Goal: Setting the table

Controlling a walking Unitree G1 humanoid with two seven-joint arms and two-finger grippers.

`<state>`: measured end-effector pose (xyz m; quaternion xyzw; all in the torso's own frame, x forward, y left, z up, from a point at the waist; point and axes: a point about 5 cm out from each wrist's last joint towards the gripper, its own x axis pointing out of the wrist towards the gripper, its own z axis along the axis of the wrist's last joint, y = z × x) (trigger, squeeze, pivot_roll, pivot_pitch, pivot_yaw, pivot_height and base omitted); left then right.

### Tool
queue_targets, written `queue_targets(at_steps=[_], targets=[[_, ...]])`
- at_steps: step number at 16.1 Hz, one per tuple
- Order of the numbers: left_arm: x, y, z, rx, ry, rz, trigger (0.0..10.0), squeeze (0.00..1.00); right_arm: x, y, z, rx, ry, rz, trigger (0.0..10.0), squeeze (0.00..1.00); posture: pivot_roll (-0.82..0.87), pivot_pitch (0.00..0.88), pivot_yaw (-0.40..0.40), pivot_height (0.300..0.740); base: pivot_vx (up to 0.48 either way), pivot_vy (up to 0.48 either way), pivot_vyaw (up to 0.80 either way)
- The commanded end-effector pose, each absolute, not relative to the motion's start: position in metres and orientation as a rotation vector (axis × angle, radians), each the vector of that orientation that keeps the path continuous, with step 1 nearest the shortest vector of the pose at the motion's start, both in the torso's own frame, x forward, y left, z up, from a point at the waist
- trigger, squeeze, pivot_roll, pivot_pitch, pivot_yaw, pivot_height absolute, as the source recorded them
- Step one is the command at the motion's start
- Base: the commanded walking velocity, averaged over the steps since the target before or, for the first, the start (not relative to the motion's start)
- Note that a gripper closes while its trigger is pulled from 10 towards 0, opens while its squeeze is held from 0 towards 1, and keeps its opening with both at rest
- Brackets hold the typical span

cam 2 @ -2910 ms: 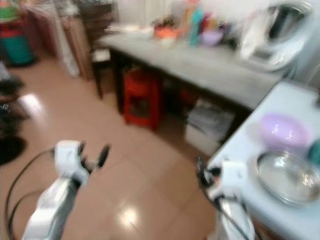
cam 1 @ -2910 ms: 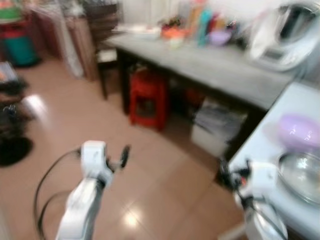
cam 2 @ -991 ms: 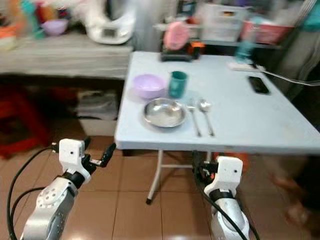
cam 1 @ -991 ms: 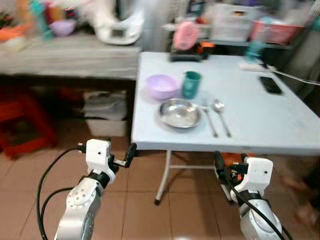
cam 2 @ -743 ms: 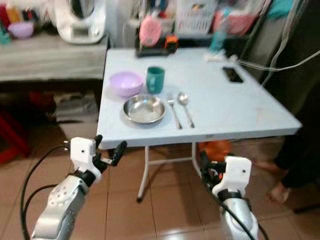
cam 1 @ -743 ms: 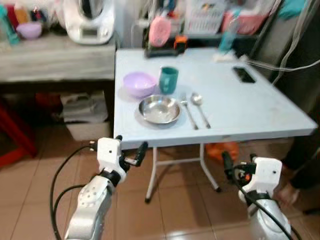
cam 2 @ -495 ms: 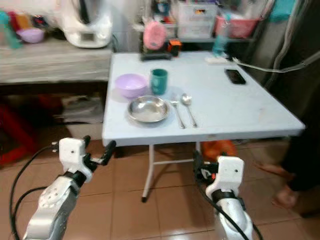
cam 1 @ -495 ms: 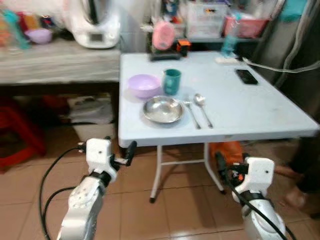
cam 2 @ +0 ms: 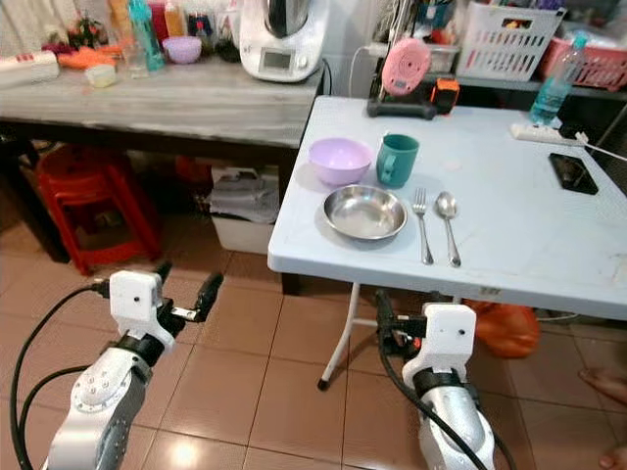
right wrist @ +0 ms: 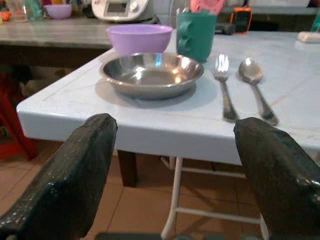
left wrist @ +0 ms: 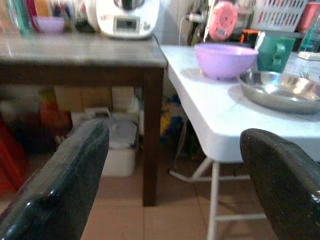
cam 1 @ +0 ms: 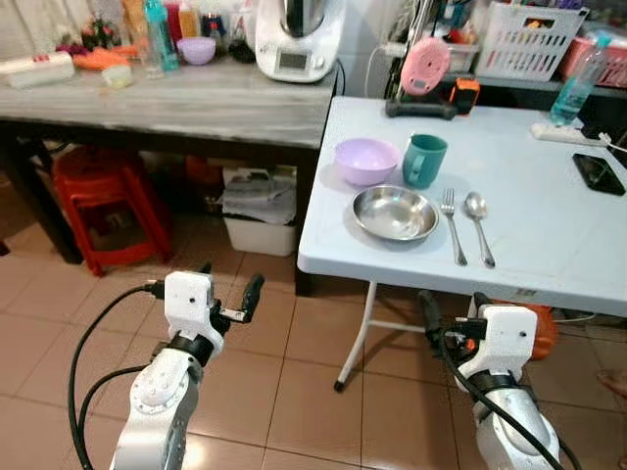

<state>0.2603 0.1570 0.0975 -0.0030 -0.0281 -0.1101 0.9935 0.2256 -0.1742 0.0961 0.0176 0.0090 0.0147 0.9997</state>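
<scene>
A light blue folding table stands ahead on the right. Near its front left corner sit a steel plate, a purple bowl and a teal mug behind it. A fork and a spoon lie side by side to the plate's right. My left gripper is open and empty, low over the floor left of the table. My right gripper is open too, held below the table's front edge; its wrist view looks at the plate from just above rim height.
A grey counter joins the table's left side, with a white appliance and bottles on it. Under the counter stand a red stool and a white box. A phone lies far right. An orange bag sits under the table.
The camera has swung and steadied: the table now sits further right in view and the counter and red stool show on the left. Both grippers stay open and low.
</scene>
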Motion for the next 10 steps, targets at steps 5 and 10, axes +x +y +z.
queue_targets(at_steps=[5,10], targets=[[0.249,0.176,0.084,0.061,-0.071,-0.132,10.0,0.0,0.225,-0.179,0.101,0.069,-0.009,-0.006,10.0,0.0,-0.02,0.0,-0.028,0.74,0.0,0.0,0.0],[0.251,0.173,0.094,0.088,-0.108,-0.182,10.0,0.0,0.228,-0.172,0.098,0.077,0.003,0.016,10.0,0.0,0.0,0.0,-0.038,0.74,0.0,0.0,0.0]])
